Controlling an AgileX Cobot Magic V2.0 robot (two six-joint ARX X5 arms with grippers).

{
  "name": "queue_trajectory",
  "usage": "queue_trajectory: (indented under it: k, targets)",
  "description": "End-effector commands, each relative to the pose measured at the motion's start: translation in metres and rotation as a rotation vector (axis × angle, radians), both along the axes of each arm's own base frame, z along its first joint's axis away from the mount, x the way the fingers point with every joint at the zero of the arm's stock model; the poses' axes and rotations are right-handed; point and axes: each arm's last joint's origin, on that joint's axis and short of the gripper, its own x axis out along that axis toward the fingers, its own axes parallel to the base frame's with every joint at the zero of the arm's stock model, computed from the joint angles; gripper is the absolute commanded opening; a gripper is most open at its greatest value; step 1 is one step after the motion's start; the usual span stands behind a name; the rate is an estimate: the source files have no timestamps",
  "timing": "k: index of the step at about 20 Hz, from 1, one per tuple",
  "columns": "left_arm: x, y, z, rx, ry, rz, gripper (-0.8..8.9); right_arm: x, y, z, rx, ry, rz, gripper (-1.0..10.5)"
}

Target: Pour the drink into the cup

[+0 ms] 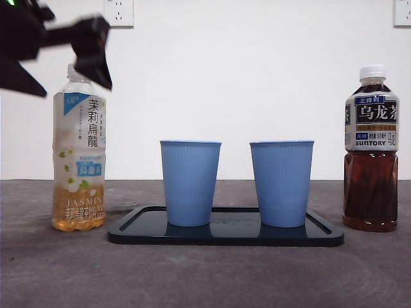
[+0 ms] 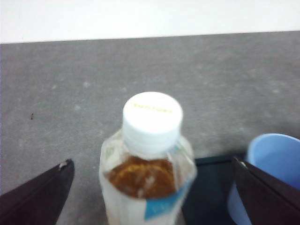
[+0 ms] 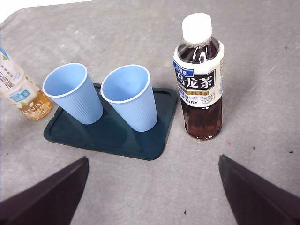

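A clear plastic jasmine tea bottle (image 1: 79, 154), capped in white and filled only near its base with pale amber liquid, is being shown upright on the grey, faintly mottled table (image 1: 205, 276), just beside the left end of a flat, dark, glossy tray (image 1: 225, 236) with rounded corners. Two light blue ribbed cups (image 1: 190, 183) (image 1: 282, 183), tapering downward and open at the top, are being carried side by side on that tray, apart from each other. A dark oolong tea bottle (image 1: 372, 147), nearly full and white-capped, is being kept upright off the tray's right end. The left gripper (image 2: 150, 187) is being moved on the near side of the jasmine bottle, at about the height of its cap, with its jaws spread wide on either side, touching nothing. The right gripper (image 3: 150, 187) is being held high over the table's near side, jaws apart and empty. A plain white wall (image 1: 244, 77) with sockets is being seen behind the table.
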Motion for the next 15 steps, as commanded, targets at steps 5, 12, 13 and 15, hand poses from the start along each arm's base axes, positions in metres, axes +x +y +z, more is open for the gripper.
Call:
queue_trajectory:
  k: [5,12,13,15]
  targets:
    - [-0.064,0.015,0.033,-0.059,-0.002,-0.205,5.39,-0.002,0.002,0.005,0.039,-0.007,0.084,4.4]
    - [-0.122,0.044,0.048,-0.093,0.091,-0.431,5.34,-0.006,0.008,0.006,0.113,0.006,0.339,4.4]
    - [-0.129,0.049,0.051,-0.096,0.101,-0.435,5.31,-0.007,0.009,0.006,0.125,0.010,0.363,4.4]
    - [-0.140,0.058,0.060,-0.117,0.106,-0.429,5.31,-0.007,0.010,0.006,0.143,0.015,0.400,4.4]
